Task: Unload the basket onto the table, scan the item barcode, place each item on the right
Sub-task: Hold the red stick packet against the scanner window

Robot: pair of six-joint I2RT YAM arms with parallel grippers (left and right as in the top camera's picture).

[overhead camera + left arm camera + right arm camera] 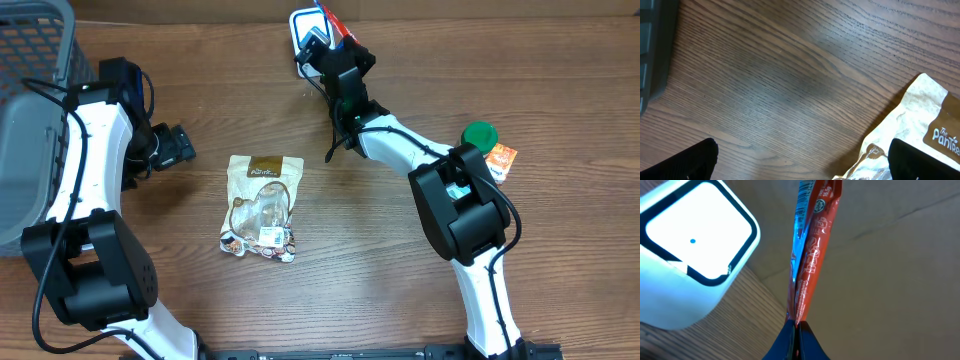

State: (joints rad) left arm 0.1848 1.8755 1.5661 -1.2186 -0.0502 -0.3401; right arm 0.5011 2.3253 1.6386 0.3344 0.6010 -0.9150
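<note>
Wooden worktop [400, 270] from above; a tan snack pouch [262, 205] lies near its middle, the left end effector [178, 147] spread wide and empty beside it; a white scanner [695, 245] stands at the far edge; the right end effector [796, 327] is clenched on the end of a thin red packet [812, 255] just beside the scanner. Held edge-on to it, the barcode may go unread; the narrow pinch could let the packet slip.

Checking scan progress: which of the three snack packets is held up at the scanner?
The thin red foil packet, pinched in the right gripper beside the white scanner. The beige pouch and small orange packet lie on the table.
</note>
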